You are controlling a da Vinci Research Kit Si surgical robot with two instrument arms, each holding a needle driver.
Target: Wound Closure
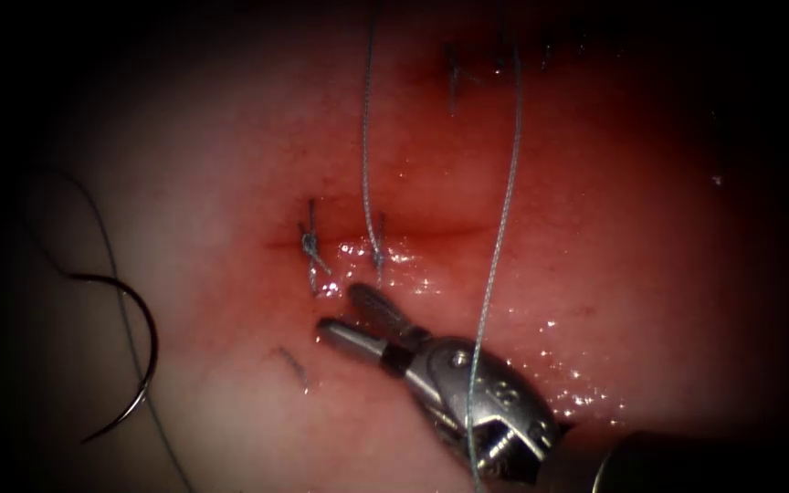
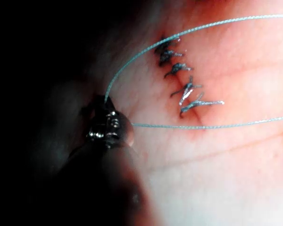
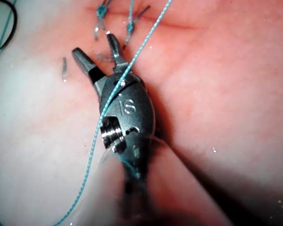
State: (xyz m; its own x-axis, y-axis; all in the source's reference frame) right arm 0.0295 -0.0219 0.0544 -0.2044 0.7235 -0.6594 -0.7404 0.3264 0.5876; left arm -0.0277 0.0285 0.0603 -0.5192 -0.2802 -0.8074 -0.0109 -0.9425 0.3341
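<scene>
Two tools: right arm's tool [image 1: 344, 315] sits just below the cut [image 1: 413, 233]; left arm's tool [image 2: 105, 123] seen in the left wrist view.
Risk 1: thread [image 1: 495, 256] lies draped across the right tool's body; my read, any wrist move could snag it and tug the stitch [image 1: 376, 242].
Risk 2: open tips sit very near the tied knot [image 1: 310, 245] and wet tissue [image 1: 230, 183]; a closing bite could nick tissue or catch a cut end, I judge.
Risk 3: needle [image 1: 134, 351] lies loose, well left of the cut, on the tissue surface, not in it; thread pull could drag it.
Right fingers [image 1: 376, 306]: spread moderately, released, grasping nothing; tips near the surface, contact can't tell.
Left fingers [image 2: 106, 115]: thread runs up to the tip, looks held there; whether clenched, can't tell, too dark.
Stitches: row of tied ones [image 2: 184, 84] across the cut, left wrist view.
Stray bit: short cut end of thread [image 1: 292, 363] lies below the knot.
</scene>
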